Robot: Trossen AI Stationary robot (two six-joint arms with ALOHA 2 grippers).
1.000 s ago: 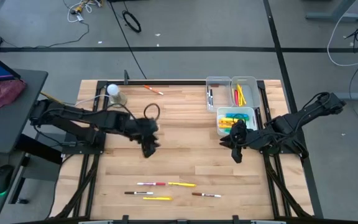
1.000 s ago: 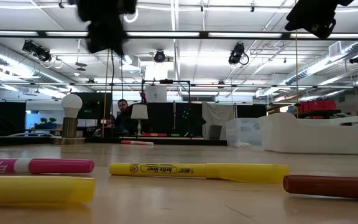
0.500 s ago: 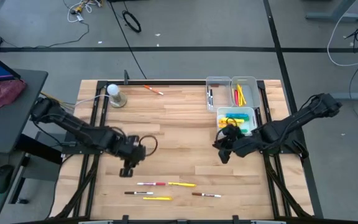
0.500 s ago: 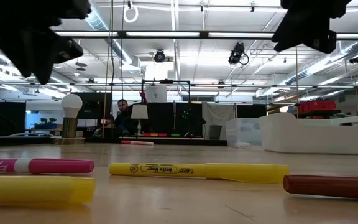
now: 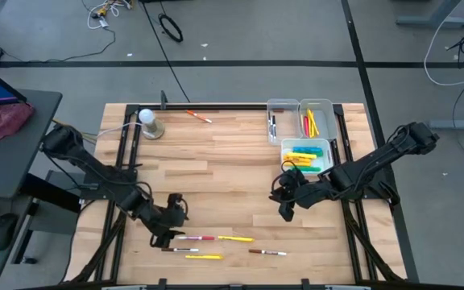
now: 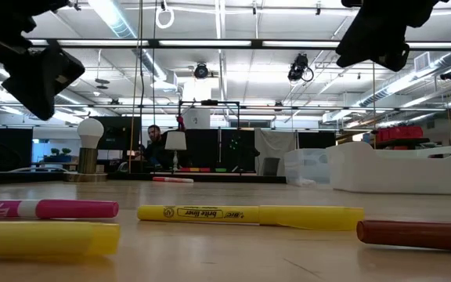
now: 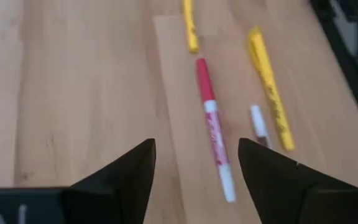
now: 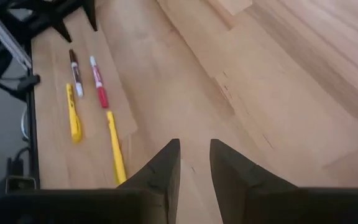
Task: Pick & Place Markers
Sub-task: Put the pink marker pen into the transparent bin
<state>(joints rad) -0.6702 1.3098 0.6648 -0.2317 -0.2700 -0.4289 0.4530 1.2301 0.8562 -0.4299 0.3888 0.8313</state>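
Several markers lie flat near the table's front edge: a red-and-white one [image 5: 196, 238], a thin yellow one [image 5: 236, 238], a dark-capped white one [image 5: 181, 250], a yellow one [image 5: 206, 256] and a brown-capped one [image 5: 267, 252]. Another marker [image 5: 198, 117] lies at the far edge. My left gripper [image 5: 163, 231] hangs open just left of the group and above the table. In its wrist view the red-and-white marker [image 7: 213, 134] lies ahead of the fingers. My right gripper [image 5: 284, 211] hovers right of centre, its fingers [image 8: 166, 165] a narrow gap apart with nothing between them.
Three clear bins with markers stand at the far right: two side by side [image 5: 283, 121], [image 5: 316, 119] and one in front of them [image 5: 306, 153]. A white ball on a grey base [image 5: 147, 122] stands at the far left. Bare wood lies between the two grippers.
My left gripper has swung from the table's middle toward the near and left edges and come down, ending beside the markers at the front. My right gripper has shifted a little toward the near edge and the table's left, sinking slightly. No marker has moved.
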